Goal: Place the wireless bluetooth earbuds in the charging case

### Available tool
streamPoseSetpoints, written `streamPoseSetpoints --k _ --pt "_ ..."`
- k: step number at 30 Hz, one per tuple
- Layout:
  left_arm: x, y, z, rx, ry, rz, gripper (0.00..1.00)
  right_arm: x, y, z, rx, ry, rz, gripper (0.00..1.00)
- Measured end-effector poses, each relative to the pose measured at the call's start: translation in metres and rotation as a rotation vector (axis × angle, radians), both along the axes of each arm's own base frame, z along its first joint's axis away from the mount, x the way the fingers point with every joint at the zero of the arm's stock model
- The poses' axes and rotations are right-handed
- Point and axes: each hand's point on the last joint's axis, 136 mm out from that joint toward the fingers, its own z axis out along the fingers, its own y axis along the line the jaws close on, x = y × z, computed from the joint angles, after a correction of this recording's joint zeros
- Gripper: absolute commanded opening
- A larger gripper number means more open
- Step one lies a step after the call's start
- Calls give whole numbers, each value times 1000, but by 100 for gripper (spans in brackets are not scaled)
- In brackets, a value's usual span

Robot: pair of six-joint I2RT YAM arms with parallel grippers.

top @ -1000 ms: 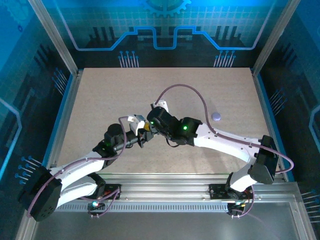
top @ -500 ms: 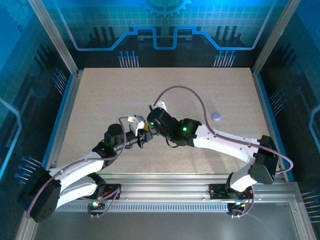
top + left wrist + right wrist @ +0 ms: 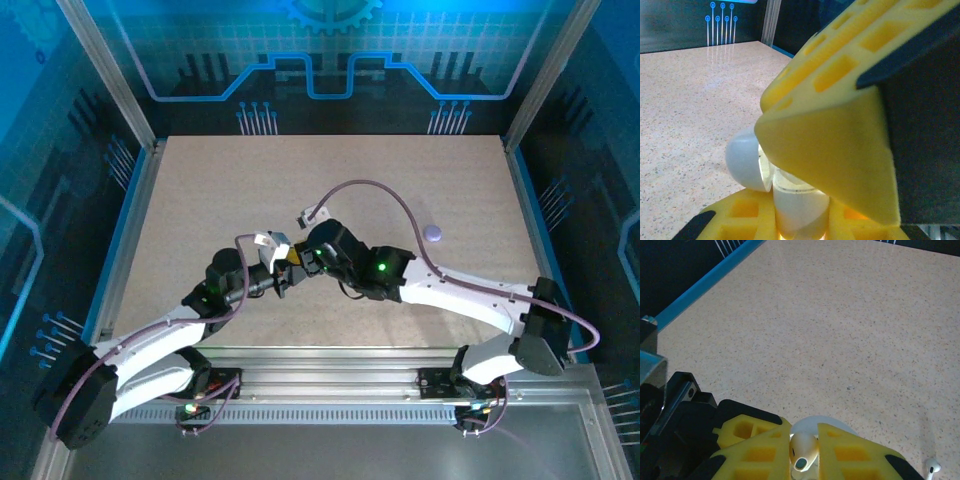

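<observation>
Top external view: the speckled beige surface (image 3: 200, 200) fills the enclosure. The left arm (image 3: 160, 330) and the right arm (image 3: 460, 295) reach in from the near edge and meet just left of the middle. There the left tool (image 3: 284, 278) and the right tool (image 3: 303, 262) stand tip to tip, well above the surface. A pale purple rounded piece (image 3: 433, 232) lies alone, well apart to the right; what it is cannot be told.

In the left wrist view, the left tool is pressed onto a white charging case (image 3: 800, 200). The case is glossy and round-cornered, and a domed white part sticks out to the left beside the yellow finger blocks.

In the right wrist view, the right tool's yellow ribbed fingers (image 3: 760, 455) pinch a white earbud (image 3: 802, 452) between their tips. It is a small, smooth, cream-white piece with a dark oval opening facing the camera. The case's pale curve shows just behind it.

A second white earbud (image 3: 933, 468) lies on the surface near the lower right corner of that view, apart from both tools. It is tiny, with a thin stem.
</observation>
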Motion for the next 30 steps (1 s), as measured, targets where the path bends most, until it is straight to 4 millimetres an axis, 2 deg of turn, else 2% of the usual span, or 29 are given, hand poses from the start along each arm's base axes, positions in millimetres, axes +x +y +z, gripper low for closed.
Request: streamPoseSetpoints --k 11,21,30 --pt "-1 0 2 13 -30 -6 11 2 -1 2 32 14 20 17" --pt "-3 -5 15 71 -193 4 10 -3 -10 18 83 25 4 17" --pt "1 -3 15 132 -276 48 10 -1 -10 19 110 27 -20 17"
